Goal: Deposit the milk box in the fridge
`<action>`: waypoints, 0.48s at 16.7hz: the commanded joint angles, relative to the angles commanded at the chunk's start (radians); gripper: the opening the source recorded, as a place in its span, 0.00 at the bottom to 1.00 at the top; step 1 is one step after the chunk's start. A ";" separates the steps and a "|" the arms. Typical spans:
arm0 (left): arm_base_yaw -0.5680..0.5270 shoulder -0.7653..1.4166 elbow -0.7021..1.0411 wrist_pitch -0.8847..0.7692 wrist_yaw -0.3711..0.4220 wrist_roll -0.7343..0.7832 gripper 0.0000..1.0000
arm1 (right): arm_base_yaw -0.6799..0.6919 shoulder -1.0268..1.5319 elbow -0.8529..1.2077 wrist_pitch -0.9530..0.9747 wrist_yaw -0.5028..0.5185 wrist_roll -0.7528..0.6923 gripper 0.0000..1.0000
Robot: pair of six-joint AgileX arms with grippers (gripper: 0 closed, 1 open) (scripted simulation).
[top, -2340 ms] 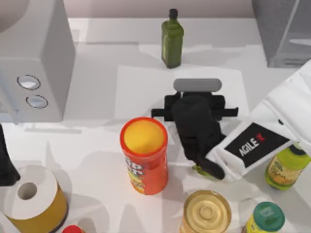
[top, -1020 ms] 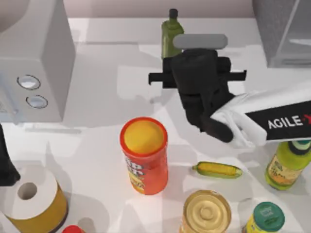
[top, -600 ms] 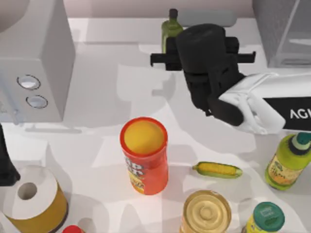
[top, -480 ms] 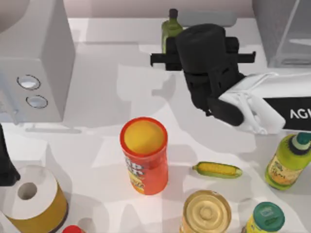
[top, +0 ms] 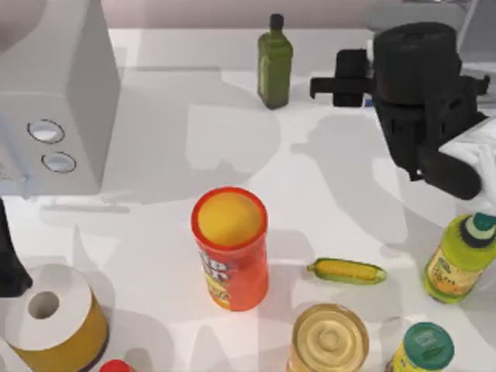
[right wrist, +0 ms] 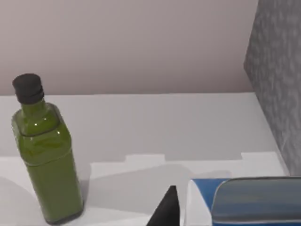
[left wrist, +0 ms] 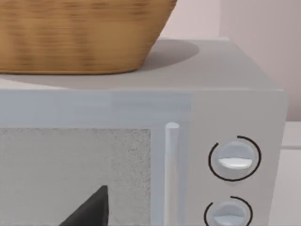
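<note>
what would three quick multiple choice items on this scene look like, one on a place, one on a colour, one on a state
1. Where does the right gripper sit in the top view?
A. far right, near the fridge
B. over the red can
C. by the two dials

2. What colour is the upright bottle with the dark cap at the far edge of the table?
A. red
B. green
C. blue

3. How does the corn cob lie?
A. standing on end
B. inside the fridge
C. flat on the table, right of the red can

Key: 1 A, the top view has it at the far right, and the right wrist view has the speckled grey wall close by, with the blue top of the milk box at the gripper. 2 B, its glass is green. 3 C, it lies flat on its side.
</note>
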 joint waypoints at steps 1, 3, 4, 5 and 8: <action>0.000 0.000 0.000 0.000 0.000 0.000 1.00 | -0.031 -0.072 -0.049 -0.019 -0.024 -0.009 0.00; 0.000 0.000 0.000 0.000 0.000 0.000 1.00 | -0.098 -0.246 -0.158 -0.060 -0.078 -0.028 0.00; 0.000 0.000 0.000 0.000 0.000 0.000 1.00 | -0.132 -0.344 -0.216 -0.081 -0.108 -0.039 0.00; 0.000 0.000 0.000 0.000 0.000 0.000 1.00 | -0.167 -0.450 -0.275 -0.102 -0.140 -0.051 0.00; 0.000 0.000 0.000 0.000 0.000 0.000 1.00 | -0.269 -0.789 -0.455 -0.163 -0.245 -0.092 0.00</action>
